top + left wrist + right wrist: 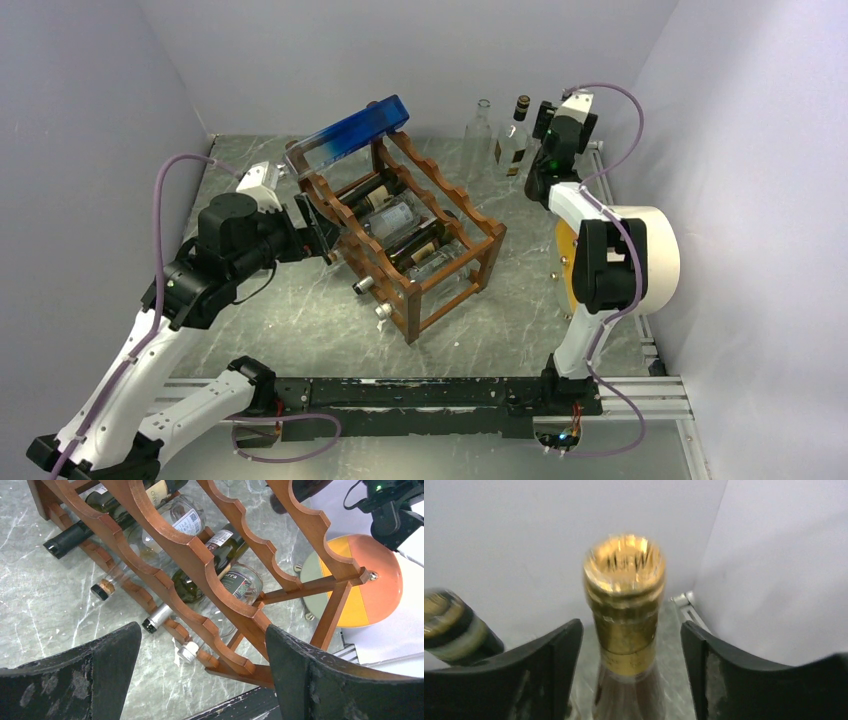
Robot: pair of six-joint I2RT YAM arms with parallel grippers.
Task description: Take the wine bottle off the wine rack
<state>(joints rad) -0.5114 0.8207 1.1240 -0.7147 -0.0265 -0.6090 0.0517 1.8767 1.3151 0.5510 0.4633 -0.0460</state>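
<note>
Several wine bottles (pixel 395 215) in wine rack (pixel 411 305), necks pointing near-left toward wide-spread left fingers (pixel 100 675); right fingers (pixel 549 670), parted, straddle far gold-capped bottle (pixel 625 580).

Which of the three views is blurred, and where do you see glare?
Right wrist view: the gold-capped bottle is blurred, with glare on its top, and the neighbouring bottle too. Left wrist view: the wine rack is sharp. Top external view: sharp, evenly lit.

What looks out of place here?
The blue translucent bottle lies slanted on top of the reddish-brown scalloped wooden wine rack, one end jutting past its edge, unlike the bottles nested in the tiers.
</note>
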